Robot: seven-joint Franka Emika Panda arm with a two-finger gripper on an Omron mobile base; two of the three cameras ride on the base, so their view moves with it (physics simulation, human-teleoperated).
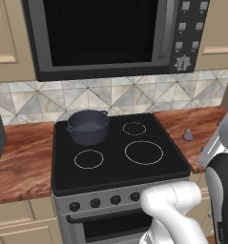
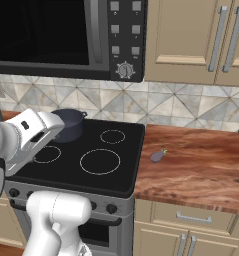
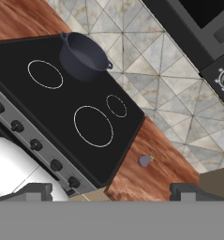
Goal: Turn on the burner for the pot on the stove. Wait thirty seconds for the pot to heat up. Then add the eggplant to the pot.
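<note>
Knobs (image 1: 105, 202) along the stove's grey front sit closest to me, low in the left base view, and none looks touched, so I judge the burner step is still ahead. From the pot (image 1: 88, 126) on the rear-left ring of the stove (image 1: 149, 171), upper left of the glass, I look outward to the eggplant (image 2: 157, 156) on the wooden counter (image 2: 201, 165) right of it. My gripper (image 3: 111, 193) is spread apart, holding nothing. Next I must reach down to the pot's burner knob.
</note>
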